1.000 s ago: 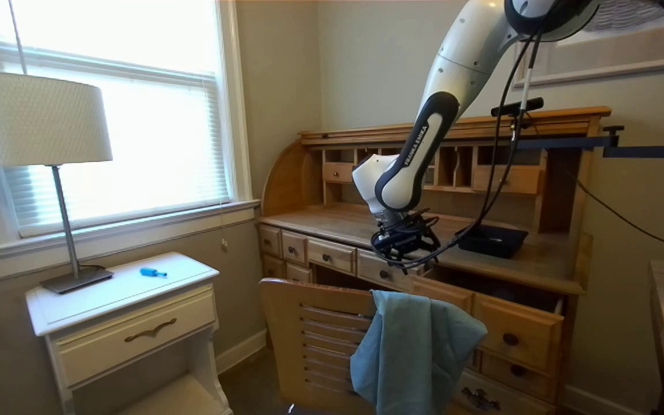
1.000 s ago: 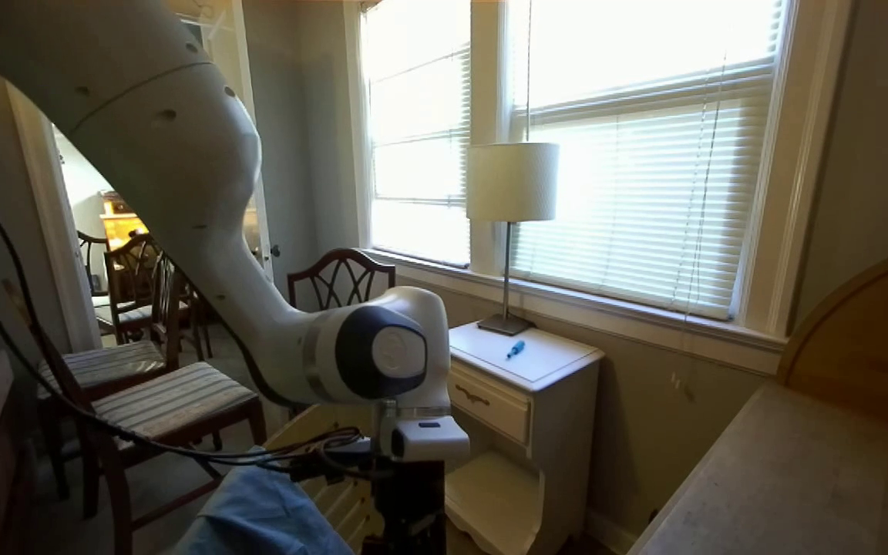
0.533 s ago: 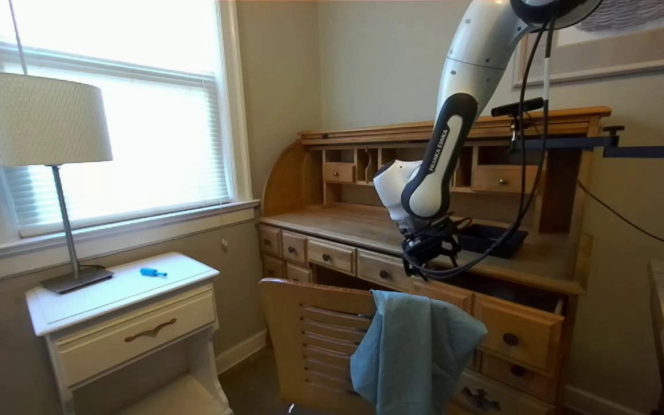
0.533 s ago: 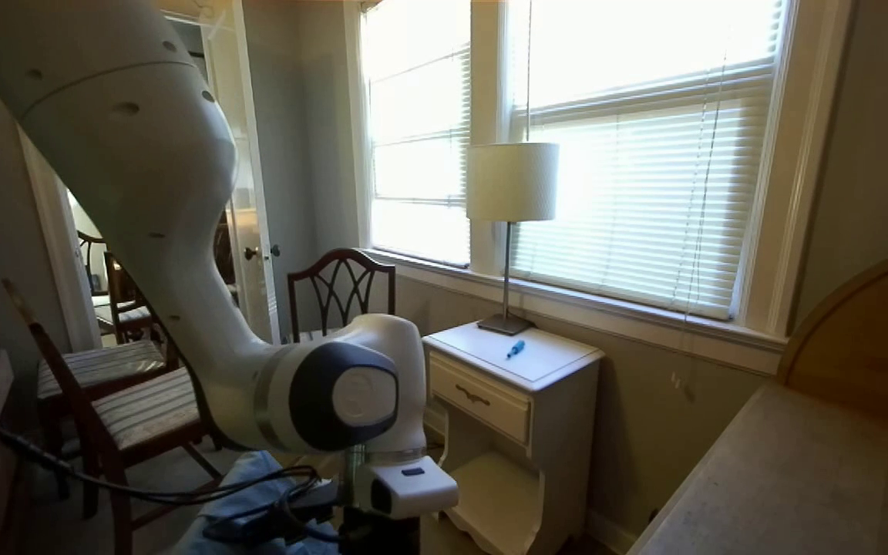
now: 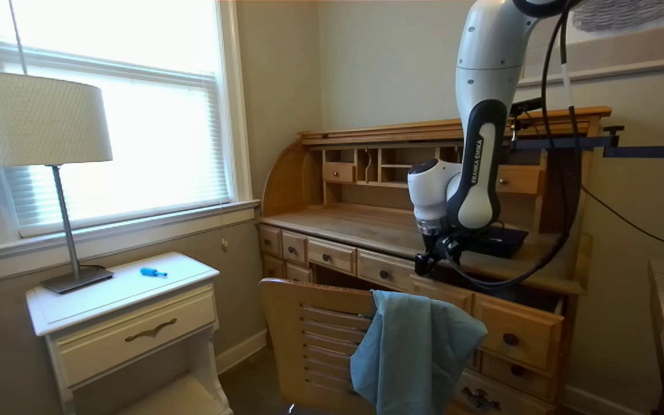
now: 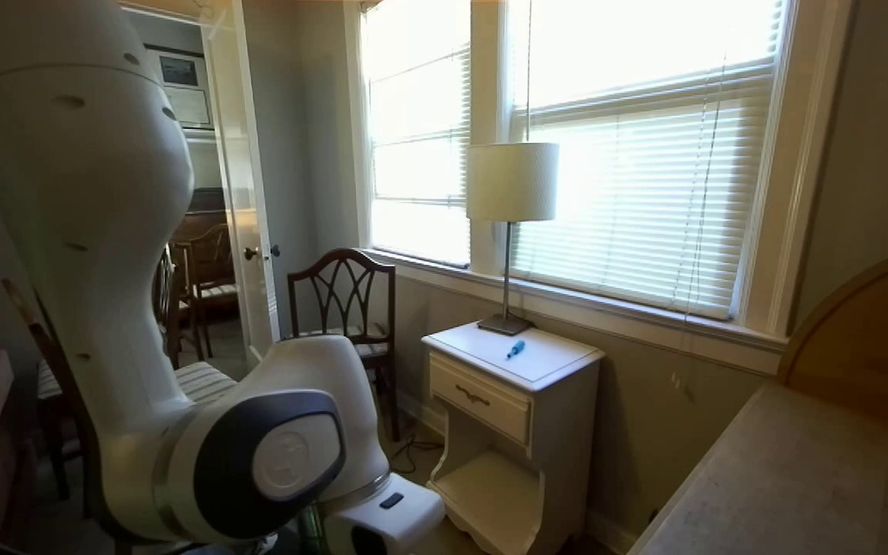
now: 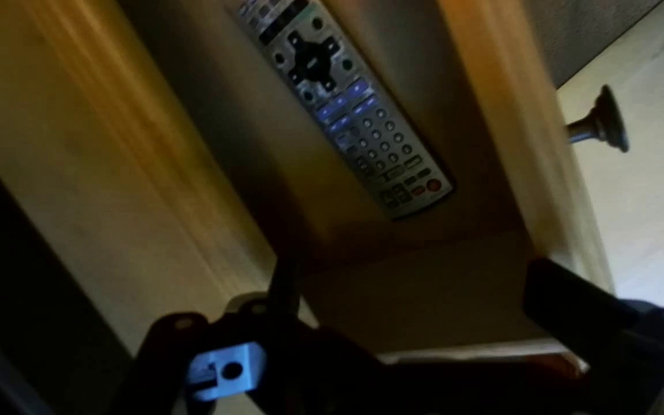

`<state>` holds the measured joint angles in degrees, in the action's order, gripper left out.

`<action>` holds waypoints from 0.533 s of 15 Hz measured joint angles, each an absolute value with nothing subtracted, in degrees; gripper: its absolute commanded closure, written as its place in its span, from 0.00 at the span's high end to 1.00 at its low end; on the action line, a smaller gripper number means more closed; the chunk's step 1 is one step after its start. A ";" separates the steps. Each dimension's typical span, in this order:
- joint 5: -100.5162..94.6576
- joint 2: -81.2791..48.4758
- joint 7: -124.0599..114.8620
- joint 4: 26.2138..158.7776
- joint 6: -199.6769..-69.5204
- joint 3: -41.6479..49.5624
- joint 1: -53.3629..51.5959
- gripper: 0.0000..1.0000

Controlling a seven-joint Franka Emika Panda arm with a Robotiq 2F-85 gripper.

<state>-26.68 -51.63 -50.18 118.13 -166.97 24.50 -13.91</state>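
Well to the left of the roll-top desk (image 5: 338, 219), which is built of honey-coloured wood with a curved side panel, a white-painted nightstand (image 5: 124, 288) is seen, fitted with a wing-shaped metal pull. On it, farther from the desk, a lamp (image 5: 32, 118) is set, its woven-textured drum shade carried on a thin grey metal stem; nearer to the desk, a small blue object (image 5: 152, 272) is laid, thick-bodied with a narrow tip. In front of the desk a chair (image 5: 286, 340) of smooth pale wood is placed, its back cut by horizontal slots, and a soft blue-green cloth (image 5: 415, 346) is draped over it in loose folds. At the desk's front, above a pulled-out wooden drawer (image 7: 525, 127), the gripper (image 7: 415, 285) is held with its two dark, blocky fingers spread wide apart, the drawer's end wall being seen between them. Inside this desk drawer, on its flat wooden floor, a long, slim grey remote control (image 7: 349, 115) with round and oblong buttons is laid face up, apart from the fingers. On the desk's right part a shallow black tray (image 5: 508, 245) is partly hidden by the glossy white arm (image 5: 473, 86).
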 measured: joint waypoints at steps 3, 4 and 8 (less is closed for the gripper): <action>-26.31 -49.42 -45.52 122.78 -172.69 31.81 -18.00 1.00; -25.83 -48.71 -43.70 124.02 -174.32 33.65 -18.77 1.00; -20.64 -48.03 -37.82 125.25 -175.43 34.70 -18.96 1.00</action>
